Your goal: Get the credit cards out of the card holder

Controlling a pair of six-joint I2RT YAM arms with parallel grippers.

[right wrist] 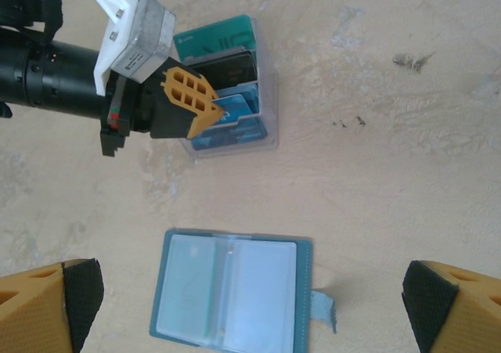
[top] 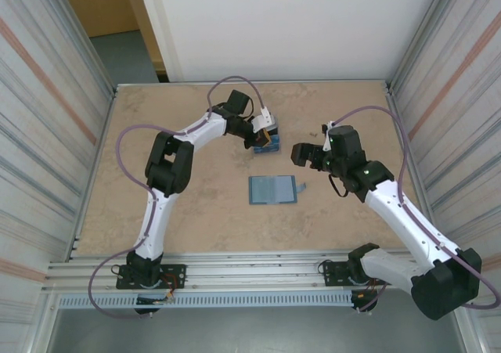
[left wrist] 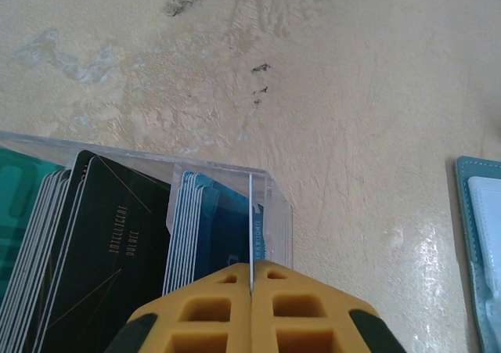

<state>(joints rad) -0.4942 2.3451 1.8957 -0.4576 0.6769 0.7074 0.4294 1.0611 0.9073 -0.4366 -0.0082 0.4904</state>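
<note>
**Left end effector** (left wrist: 250, 271): yellow pads pressed together on one thin card (left wrist: 250, 220), seen edge-on as a pale line. It is held upright directly over the clear box, at the box's rightmost compartment. Judged reason: an on-edge grip lets the card slide down between the dividers.

**Clear box** (left wrist: 275, 212): transparent divided tray, taken here as the landmark. It sorts the credit cards by colour, all standing on edge.
- Teal stack (left wrist: 23, 192), far-left compartment. Pale print shows in the right wrist view but is too small to read.
- Black stack (left wrist: 117, 243), middle. Its faint lettering looks like "INTELLIGENT POWER", though that reading is uncertain.
- Blue stack (left wrist: 211, 212), right compartment, beside the held card. No legible text.

**Card holder** (right wrist: 235, 290): lies flat on the counter (top: 196, 212), nearer the arm bases than the clear box and apart from it. It is spread open with the grey-blue pocket faces up, presumably so the pockets can be reached from above. A closure tab (right wrist: 322, 306) sticks out on one side. Whether any card remains in the pockets cannot be told.

**Right end effector** (top: 307, 154): fingers (right wrist: 78, 294) spread wide apart and gripping nothing. It sits to the right of the clear box, with its camera looking down on the open holder.
</note>
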